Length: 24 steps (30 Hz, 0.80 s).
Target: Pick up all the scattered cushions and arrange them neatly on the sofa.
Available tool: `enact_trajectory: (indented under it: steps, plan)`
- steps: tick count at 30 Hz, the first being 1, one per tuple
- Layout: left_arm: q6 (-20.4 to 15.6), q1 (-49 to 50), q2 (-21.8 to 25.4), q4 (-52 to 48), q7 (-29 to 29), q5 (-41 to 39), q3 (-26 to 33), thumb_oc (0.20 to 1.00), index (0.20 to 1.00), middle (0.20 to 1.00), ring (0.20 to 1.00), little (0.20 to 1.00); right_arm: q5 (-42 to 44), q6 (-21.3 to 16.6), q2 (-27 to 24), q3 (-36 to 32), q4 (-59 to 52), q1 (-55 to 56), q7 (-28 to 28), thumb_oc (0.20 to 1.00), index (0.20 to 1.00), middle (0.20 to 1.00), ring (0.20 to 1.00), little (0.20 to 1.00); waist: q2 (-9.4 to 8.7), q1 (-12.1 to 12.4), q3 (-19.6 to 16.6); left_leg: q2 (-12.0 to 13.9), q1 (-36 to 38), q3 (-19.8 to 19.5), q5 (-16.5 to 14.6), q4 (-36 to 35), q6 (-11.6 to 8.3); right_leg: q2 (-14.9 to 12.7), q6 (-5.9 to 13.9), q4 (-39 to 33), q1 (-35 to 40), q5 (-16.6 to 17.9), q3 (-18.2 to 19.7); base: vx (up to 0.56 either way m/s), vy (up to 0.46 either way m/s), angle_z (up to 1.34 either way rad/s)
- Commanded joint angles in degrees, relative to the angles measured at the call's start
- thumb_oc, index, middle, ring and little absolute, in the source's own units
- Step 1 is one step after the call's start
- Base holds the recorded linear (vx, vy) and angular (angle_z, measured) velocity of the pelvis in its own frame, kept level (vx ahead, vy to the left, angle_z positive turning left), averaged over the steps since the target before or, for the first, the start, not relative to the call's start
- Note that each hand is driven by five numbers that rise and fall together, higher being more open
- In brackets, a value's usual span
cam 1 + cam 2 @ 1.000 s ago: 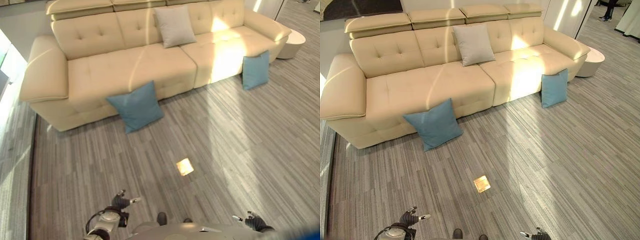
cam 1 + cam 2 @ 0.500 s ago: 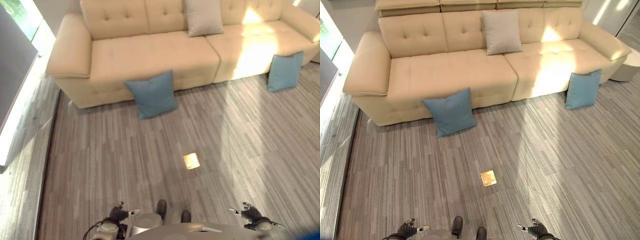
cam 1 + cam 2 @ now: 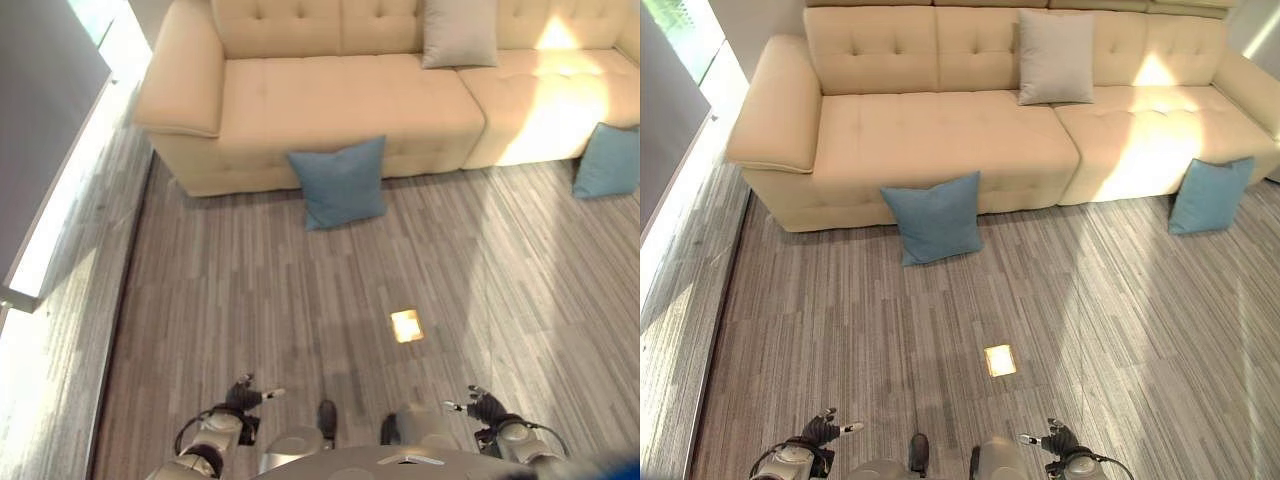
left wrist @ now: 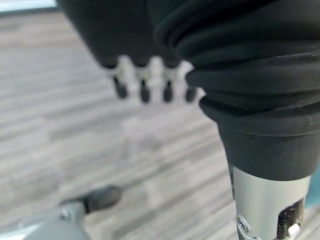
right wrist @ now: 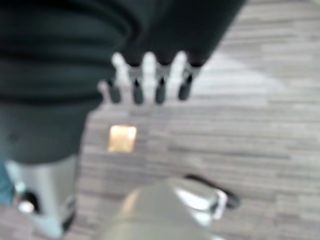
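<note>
Barely begun: grey cushion (image 3: 1055, 57) already on sofa (image 3: 940, 135) at 12, but 2 blue ones on floor w/ none held, near blue cushion (image 3: 936, 217) at 12, far blue cushion (image 3: 1209, 195) at 2; left hand (image 3: 824, 429) & right hand (image 3: 1057, 439) both open, empty.

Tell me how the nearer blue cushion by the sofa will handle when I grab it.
The blue cushion looks plump and soft, so it will probably squash and sag in a grip rather than stay stiff. It is likely light for its bulk. It leans on the sofa front, so a push would probably tip it flat onto the floor, not roll it.
</note>
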Motion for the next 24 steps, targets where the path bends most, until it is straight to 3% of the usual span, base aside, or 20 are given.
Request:
enact_trajectory:
  steps: [1, 7, 11, 15, 19, 24]
  plan:
    - [-1.0, -0.3, -1.2, 1.7, -0.1, 1.0, 0.0, 1.000, 1.000, 1.000, 1.000, 1.000, -0.4, -0.6, -1.6, 0.5, 1.4, -0.3, -0.1, 1.000, 1.000, 1.000, 1.000, 1.000, -0.42, 0.4, -1.2, -0.4, 1.2, -4.0, -1.4, 0.4, -4.14, 2.2, 1.72, -24.9, 7.1, 9.8, 1.3, 0.23, -0.104, 0.24]
    - [-1.0, -0.2, -1.8, 2.1, -0.3, 1.7, -0.5, 1.000, 1.000, 1.000, 1.000, 1.000, 0.1, -0.5, -2.3, -0.3, 2.1, 1.3, 0.3, 1.000, 1.000, 1.000, 1.000, 1.000, -0.77, -0.6, -2.5, 1.1, 1.9, -5.1, -3.3, 4.0, -6.77, 2.9, -0.12, -27.4, 11.2, 9.6, 2.0, 0.20, -0.154, 0.45]
    - [-1.2, -1.8, -2.3, 1.3, -0.4, 1.0, -1.8, 1.000, 1.000, 1.000, 1.000, 1.000, 1.8, -0.6, -2.9, -1.2, 2.1, 1.7, 0.1, 1.000, 1.000, 1.000, 1.000, 1.000, -2.22, -1.1, -1.6, 2.0, -3.2, -2.1, -0.7, 15.4, -10.26, 1.7, -1.44, -28.9, 14.5, 9.4, -0.5, 0.12, -0.176, 0.42]
    - [-0.9, -1.4, -2.6, 1.1, -0.5, 1.0, -2.7, 1.000, 1.000, 1.000, 1.000, 1.000, 1.9, -0.2, -2.8, -0.9, 2.7, 1.9, 0.3, 1.000, 1.000, 1.000, 1.000, 1.000, -3.02, -0.4, -1.9, 2.0, -7.1, 0.8, -0.6, 11.7, -9.02, 1.1, -1.74, -30.6, 17.8, 8.1, -1.4, 0.20, -0.110, 0.28]
    - [-0.9, -0.6, -2.9, 1.6, -0.3, 1.4, -2.4, 1.000, 1.000, 1.000, 1.000, 1.000, 0.9, -0.4, -2.5, 0.0, 2.9, 1.9, 0.1, 1.000, 1.000, 1.000, 1.000, 1.000, -2.25, 1.5, -1.9, 2.0, -12.0, 1.4, 5.9, 5.4, -8.93, 2.5, -1.87, -32.6, 22.2, 6.0, 0.2, 0.28, 0.018, 0.14]
    - [-0.7, 0.9, -2.7, 2.4, -0.7, 1.6, -1.7, 1.000, 1.000, 1.000, 1.000, 1.000, 0.2, -0.1, -1.5, 0.4, 2.8, 1.6, 0.4, 1.000, 1.000, 1.000, 1.000, 1.000, -2.21, 2.0, -3.9, 1.1, -9.3, 0.4, 4.0, 4.3, -6.91, 0.8, -0.41, -30.3, 22.6, 4.6, 1.9, 0.24, 0.115, -0.48]
